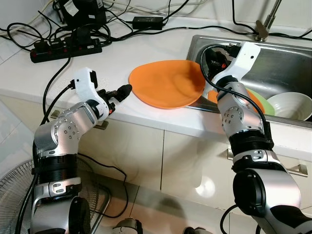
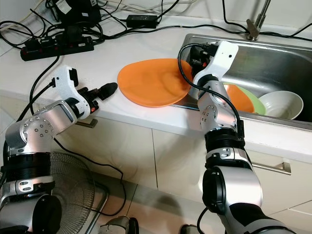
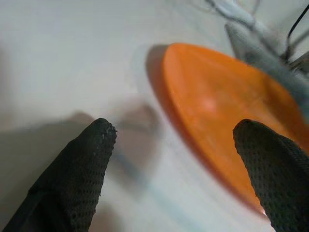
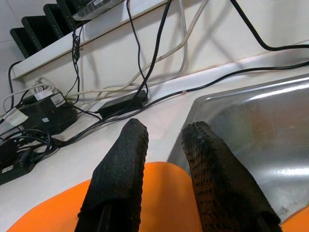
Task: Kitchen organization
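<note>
A big orange plate [image 1: 165, 83] lies on the white counter [image 1: 97, 68], its right side propped on the rim of the steel sink [image 1: 273, 63]. My left gripper [image 1: 124, 90] hovers just off the plate's left edge, low over the counter. In the left wrist view its fingers [image 3: 91, 159] stand wide apart, open, with the plate [image 3: 217, 101] ahead of them. My right gripper [image 4: 166, 128] hangs over the plate's far right rim beside the sink. It is open by a narrow gap, and nothing sits between its fingertips.
Inside the sink lie a second orange dish [image 1: 253, 100], a green plate [image 1: 263, 103] and a white bowl [image 1: 291, 105]. A tap [image 1: 263, 27] stands behind. A black power strip [image 1: 66, 48], an adapter [image 1: 147, 22] and tangled cables crowd the counter's back. A floor fan [image 1: 12, 195] stands lower left.
</note>
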Motion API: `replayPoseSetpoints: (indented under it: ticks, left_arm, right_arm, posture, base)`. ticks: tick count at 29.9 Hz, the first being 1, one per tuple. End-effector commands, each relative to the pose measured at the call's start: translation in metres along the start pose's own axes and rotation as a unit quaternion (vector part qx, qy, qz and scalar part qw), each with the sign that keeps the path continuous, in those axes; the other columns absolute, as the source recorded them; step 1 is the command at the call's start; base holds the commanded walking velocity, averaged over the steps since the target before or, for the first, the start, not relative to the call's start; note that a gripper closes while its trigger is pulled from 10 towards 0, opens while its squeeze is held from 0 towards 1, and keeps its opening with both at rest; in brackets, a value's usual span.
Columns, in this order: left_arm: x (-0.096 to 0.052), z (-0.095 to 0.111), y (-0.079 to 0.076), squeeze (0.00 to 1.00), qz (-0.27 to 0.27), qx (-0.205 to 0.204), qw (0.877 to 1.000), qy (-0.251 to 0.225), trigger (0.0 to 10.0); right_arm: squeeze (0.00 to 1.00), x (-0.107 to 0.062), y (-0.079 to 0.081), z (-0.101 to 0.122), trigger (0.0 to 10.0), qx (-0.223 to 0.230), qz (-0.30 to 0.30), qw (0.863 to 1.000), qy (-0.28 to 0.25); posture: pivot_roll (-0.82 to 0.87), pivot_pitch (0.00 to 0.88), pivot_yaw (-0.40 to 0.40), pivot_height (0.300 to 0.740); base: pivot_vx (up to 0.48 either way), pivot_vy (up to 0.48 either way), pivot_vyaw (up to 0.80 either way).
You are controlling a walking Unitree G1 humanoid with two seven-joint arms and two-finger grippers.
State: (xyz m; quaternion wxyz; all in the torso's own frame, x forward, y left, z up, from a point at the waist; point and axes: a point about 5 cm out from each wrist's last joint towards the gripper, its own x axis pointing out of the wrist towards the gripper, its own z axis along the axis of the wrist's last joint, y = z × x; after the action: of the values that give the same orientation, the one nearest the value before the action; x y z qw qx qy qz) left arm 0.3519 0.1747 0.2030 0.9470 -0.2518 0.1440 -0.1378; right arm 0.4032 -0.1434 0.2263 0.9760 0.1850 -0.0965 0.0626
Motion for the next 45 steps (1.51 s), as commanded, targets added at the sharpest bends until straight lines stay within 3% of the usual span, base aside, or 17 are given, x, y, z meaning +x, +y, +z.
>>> replayPoseSetpoints:
  ticks: [1,6,23,29,32,34,41,43,45]
  left_arm:
    - [-0.001,0.006,-0.003,0.0,-0.01,-0.026,1.0,0.001,10.0]
    - [0.0,0.01,-0.012,0.0,-0.044,-0.073,0.996,0.021,10.0]
    - [0.005,0.01,-0.011,0.0,-0.026,-0.084,0.992,0.095,10.0]
    - [0.008,0.009,-0.013,0.0,-0.03,-0.087,0.99,0.106,10.0]
    - [0.008,0.01,-0.014,0.0,-0.031,-0.087,0.99,0.108,10.0]
    - [0.009,0.01,-0.017,0.0,-0.037,-0.092,0.989,0.111,10.0]
    - [0.011,0.01,-0.022,0.0,-0.047,-0.098,0.987,0.116,10.0]
    - [0.013,0.011,-0.026,0.0,-0.053,-0.099,0.987,0.117,10.0]
    - [0.013,0.012,-0.027,0.0,-0.055,-0.099,0.987,0.117,10.0]
  right_arm:
    - [0.0,-0.001,0.001,-0.002,10.0,-0.006,0.002,1.0,0.006]
    - [0.0,-0.001,-0.001,-0.002,10.0,-0.011,-0.004,1.0,0.009]
    - [0.0,-0.002,-0.01,-0.004,10.0,-0.032,-0.04,0.998,0.02]
    - [0.0,-0.003,-0.021,-0.005,10.0,-0.125,-0.084,0.988,0.039]
    - [0.0,-0.004,-0.025,-0.005,10.0,-0.146,-0.097,0.984,0.038]
    - [0.0,-0.006,-0.03,-0.004,10.0,-0.201,-0.117,0.972,0.04]
    - [0.0,-0.007,-0.032,-0.007,10.0,-0.238,-0.119,0.963,0.051]
    - [0.0,-0.007,-0.03,-0.013,10.0,-0.276,-0.105,0.953,0.069]
    - [0.0,-0.008,-0.029,-0.014,10.0,-0.287,-0.102,0.95,0.072]
  posture:
    - [0.16,0.091,0.049,0.74]
    - [0.16,0.099,0.053,0.74]
    - [0.16,0.102,0.067,0.74]
    - [0.16,0.108,0.069,0.74]
    - [0.16,0.113,0.069,0.74]
    - [0.15,0.115,0.071,0.74]
    - [0.15,0.118,0.069,0.74]
    - [0.15,0.12,0.069,0.74]
    - [0.15,0.12,0.069,0.74]
  base:
    - [0.0,0.0,0.0]
    - [0.0,0.0,0.0]
    - [0.0,0.0,0.0]
    - [0.0,0.0,0.0]
    - [0.0,0.0,0.0]
    - [0.0,0.0,0.0]
    - [0.0,0.0,0.0]
    - [0.0,0.0,0.0]
    - [0.0,0.0,0.0]
